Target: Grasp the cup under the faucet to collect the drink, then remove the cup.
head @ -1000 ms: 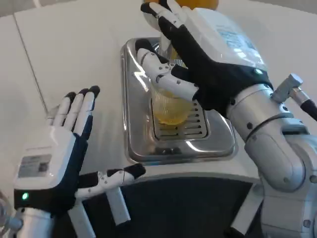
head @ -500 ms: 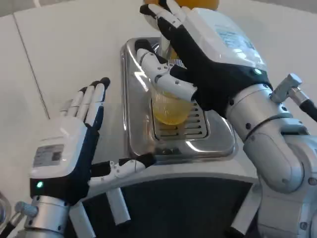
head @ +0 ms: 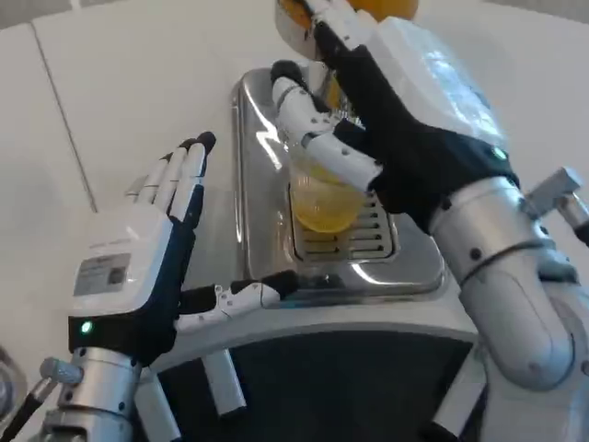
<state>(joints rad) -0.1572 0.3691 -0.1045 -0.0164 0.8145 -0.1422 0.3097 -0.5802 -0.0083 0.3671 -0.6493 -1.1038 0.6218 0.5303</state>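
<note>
A clear plastic cup (head: pixel 324 201) with yellow drink in its lower half stands on the slotted grille of the steel drip tray (head: pixel 262 212). My right hand (head: pixel 386 110) reaches in from the right and is open above the cup, by the faucet. Above it an orange dispenser part (head: pixel 382 7) shows at the top edge; the faucet itself is hidden behind the hand. My left hand (head: pixel 152 258) hovers open left of the tray, fingers stretched up and thumb pointing toward the tray's front edge, holding nothing.
The drip tray sits on a white counter (head: pixel 138 83) with a dark front panel (head: pixel 350 387) below. A seam in the white surface runs diagonally at the left. A metal rim (head: pixel 7 387) peeks in at the bottom left corner.
My left hand has edged slightly toward the drip tray. The right hand stays open above the cup; the whole picture has shifted slightly.
</note>
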